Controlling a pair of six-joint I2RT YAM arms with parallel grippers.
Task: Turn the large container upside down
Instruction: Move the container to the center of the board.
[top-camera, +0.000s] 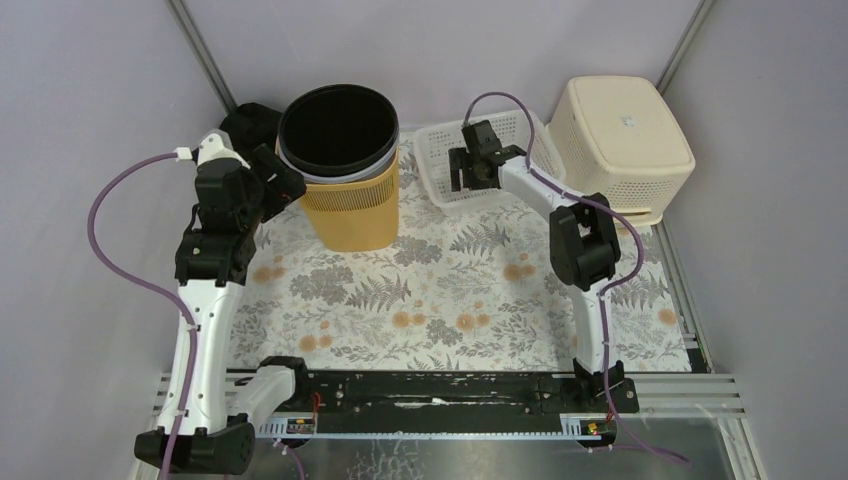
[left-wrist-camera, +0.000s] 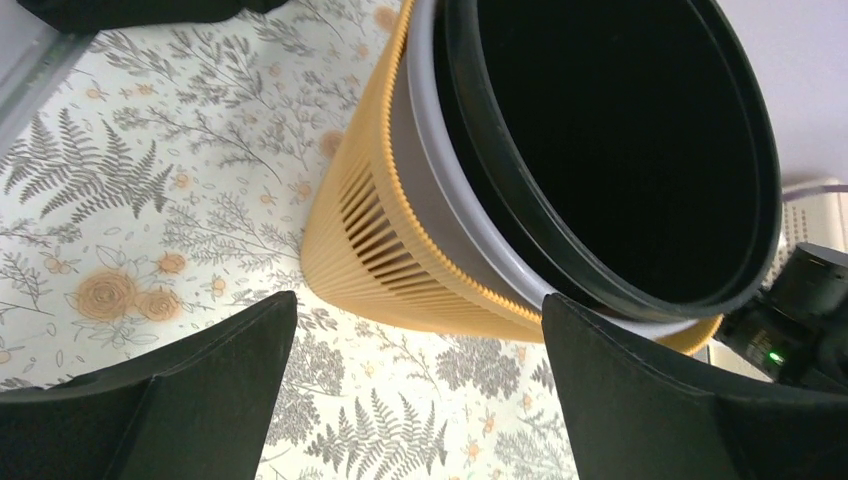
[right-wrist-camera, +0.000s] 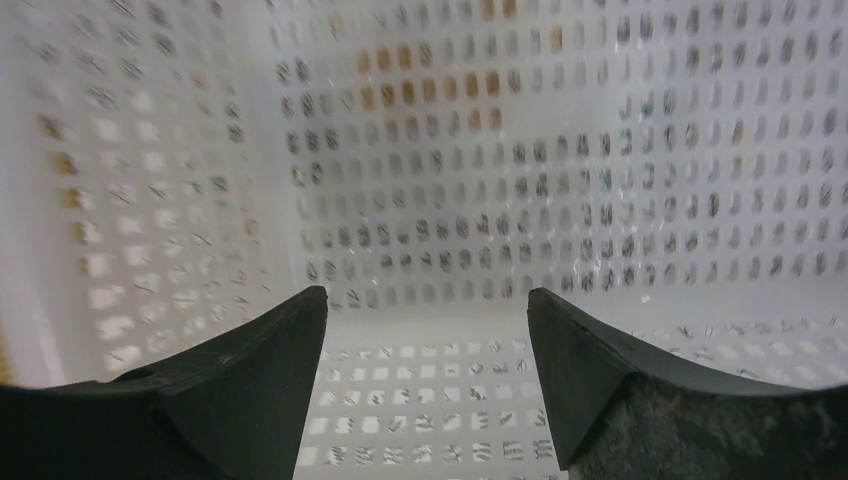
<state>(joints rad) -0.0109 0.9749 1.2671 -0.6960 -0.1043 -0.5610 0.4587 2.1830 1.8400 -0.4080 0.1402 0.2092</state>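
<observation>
A large orange ribbed bin with a black inner liner stands upright at the back left of the table, mouth up. My left gripper is open just left of it, level with the upper wall. In the left wrist view the bin fills the frame ahead of the left gripper, with only tablecloth between the fingers. My right gripper is open, reaching into a small white mesh basket. In the right wrist view nothing lies between the fingers, only the basket's floor and wall.
A big cream slatted basket lies upside down at the back right, touching the white basket. The floral tablecloth covers the table. Grey walls close in on three sides, and a black rail runs along the near edge.
</observation>
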